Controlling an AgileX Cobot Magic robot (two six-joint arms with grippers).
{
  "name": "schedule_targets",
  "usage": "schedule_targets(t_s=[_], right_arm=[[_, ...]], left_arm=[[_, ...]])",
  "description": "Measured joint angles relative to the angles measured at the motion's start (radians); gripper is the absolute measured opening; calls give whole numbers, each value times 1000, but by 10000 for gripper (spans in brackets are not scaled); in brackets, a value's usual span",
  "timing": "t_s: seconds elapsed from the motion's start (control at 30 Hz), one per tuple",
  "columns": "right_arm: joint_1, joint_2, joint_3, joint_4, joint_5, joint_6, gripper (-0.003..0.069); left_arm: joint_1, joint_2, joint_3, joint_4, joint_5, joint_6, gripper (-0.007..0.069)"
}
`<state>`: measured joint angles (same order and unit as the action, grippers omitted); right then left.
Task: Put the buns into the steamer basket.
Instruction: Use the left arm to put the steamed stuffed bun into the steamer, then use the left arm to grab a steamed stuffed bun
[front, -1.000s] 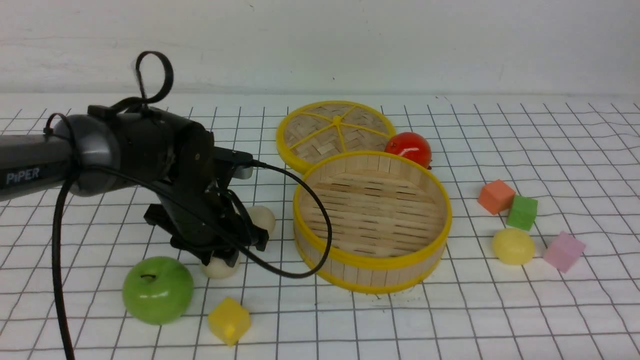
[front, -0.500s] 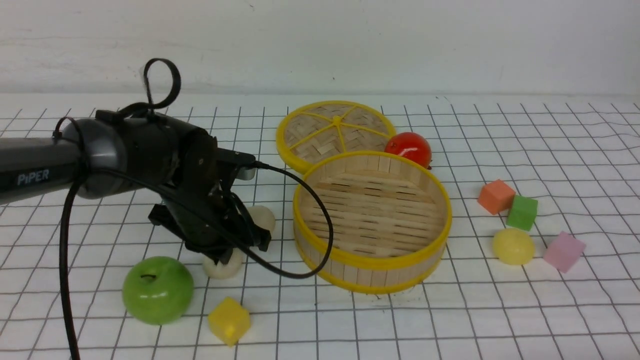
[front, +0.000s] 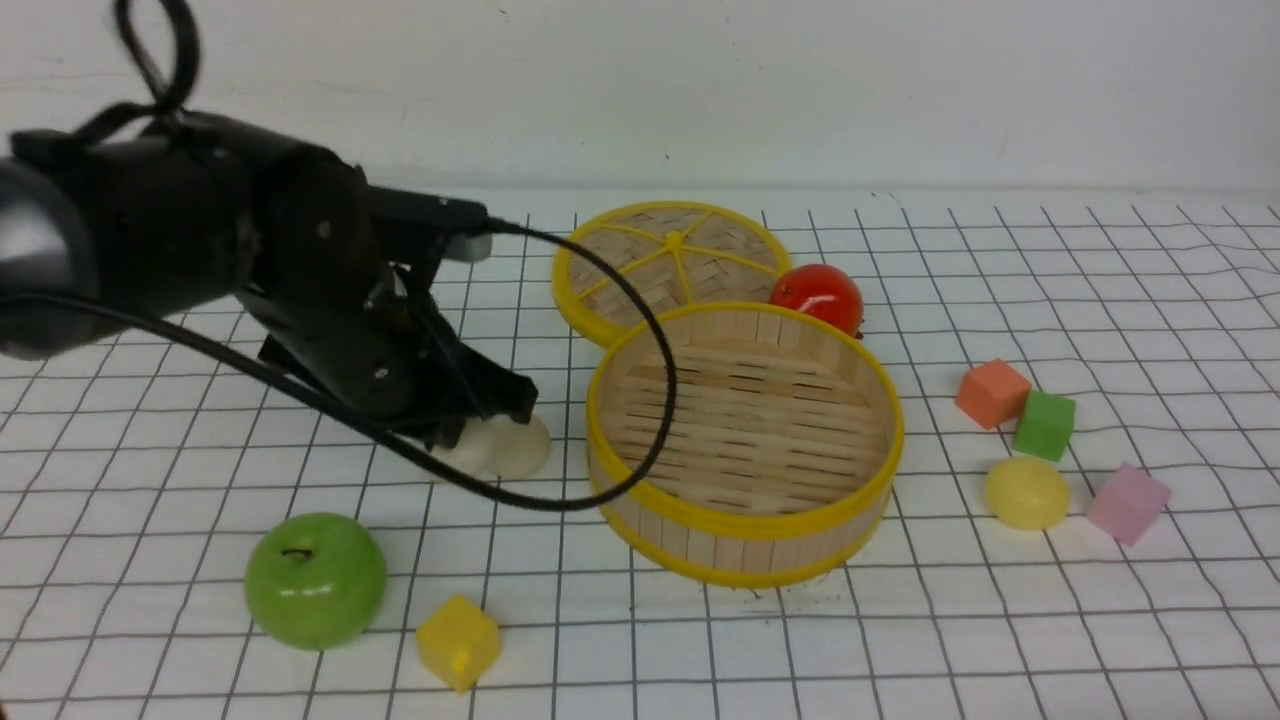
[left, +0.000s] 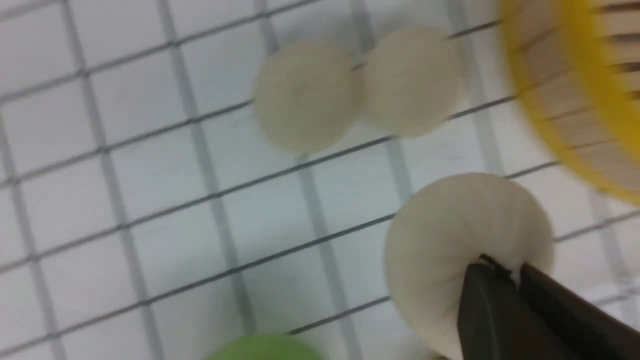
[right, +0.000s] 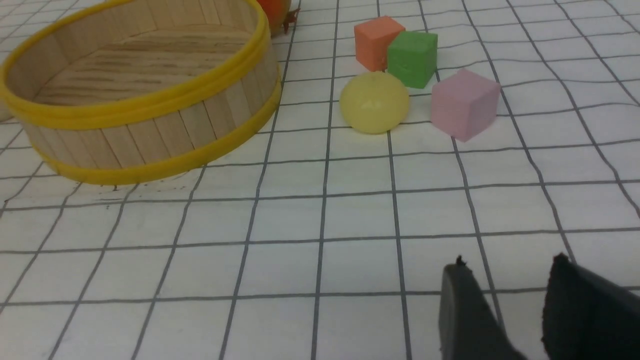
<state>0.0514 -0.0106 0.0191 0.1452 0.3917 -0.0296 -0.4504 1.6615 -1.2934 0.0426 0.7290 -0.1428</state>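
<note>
Buns are split between both sides of the steamer basket (front: 745, 525), which stands near the middle of the tabletop (front: 1100, 620). The left fingers (left: 480, 310) are closed and pinch one white bun (left: 450, 240) by its edge. The left wrist view shows it raised over the grid, just off the basket's left wall. Two loose buns (left: 305, 95) lie side by side on the tabletop below, touching each other and close to that same wall. In the front view the cream shapes under the left arm (front: 250, 260) overlap, so which one is held cannot be told there. The yellow bun (front: 1025, 492) sits to the right of the basket, toward the tabletop's right edge. It is ringed by an orange cube (front: 992, 393), a green cube (front: 1044, 425) and a pink cube (front: 1128, 503), with the green one just beside it. The right fingers (right: 465, 310) stand apart with only bare grid between them, low over the near right part of the tabletop and well short of the yellow bun. A woven lid (front: 670, 260) lies flat behind the basket toward the far edge, and a red ball (front: 815, 295) rests at the basket's far rim. A green apple (front: 315, 580) and a yellow cube (front: 458, 642) sit near the front edge on the left.
</note>
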Motion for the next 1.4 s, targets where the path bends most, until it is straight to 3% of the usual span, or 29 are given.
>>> schedule_targets(t_s=[0.2,0.5,0.73,0.87,0.97,1.23,1.4], right_arm=[[0,0,0,-1,0,0,239],[0,0,0,-1,0,0,239],[0,0,0,-1,0,0,239],[0,0,0,-1,0,0,239],[0,0,0,-1,0,0,239],[0,0,0,0,0,0,239],[0,0,0,0,0,0,239]], left_arm=[[-154,60,-105,-53,-107,92,-13],[-165,361,-310,-62,-101,97,29],[-165,423,-395,-63,-35,94,300],[-165,373,-411,-64,80,94,391],[-148,280,-411,-43,175,94,372],[91,169,-244,-17,182,83,149],[161,230,-208,-43,62,117,149]])
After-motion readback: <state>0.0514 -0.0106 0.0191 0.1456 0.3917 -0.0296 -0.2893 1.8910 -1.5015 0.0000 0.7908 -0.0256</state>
